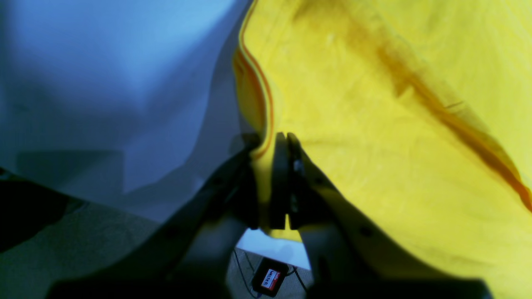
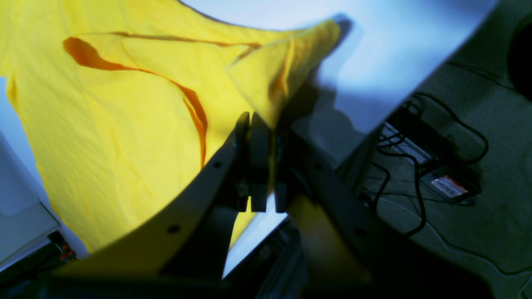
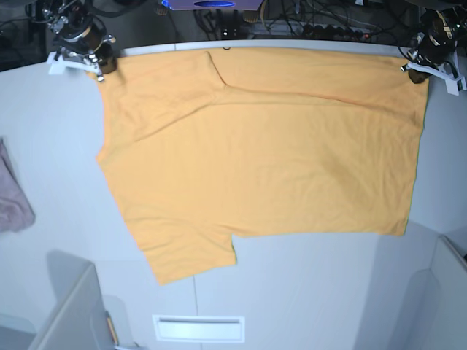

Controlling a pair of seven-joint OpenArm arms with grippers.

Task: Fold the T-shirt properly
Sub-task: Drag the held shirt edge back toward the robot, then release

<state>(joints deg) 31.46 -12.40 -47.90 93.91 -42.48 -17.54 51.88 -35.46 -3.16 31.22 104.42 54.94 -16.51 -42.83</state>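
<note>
The orange-yellow T-shirt (image 3: 255,153) lies spread across the white table (image 3: 44,146), one sleeve pointing to the front left. My left gripper (image 3: 417,75) is at the shirt's far right corner. In the left wrist view it (image 1: 282,141) is shut on the shirt's hemmed edge (image 1: 374,124). My right gripper (image 3: 101,71) is at the far left corner. In the right wrist view it (image 2: 262,124) is shut on a lifted fold of the shirt (image 2: 124,137). Both held corners are at the table's far edge. No black marks show.
A pinkish-mauve cloth (image 3: 13,197) lies at the table's left edge. White panels stand at the front left (image 3: 69,306) and front right (image 3: 438,292). A slot (image 3: 198,328) sits at the front middle. Cables and a power adaptor (image 2: 447,185) lie on the floor behind the table.
</note>
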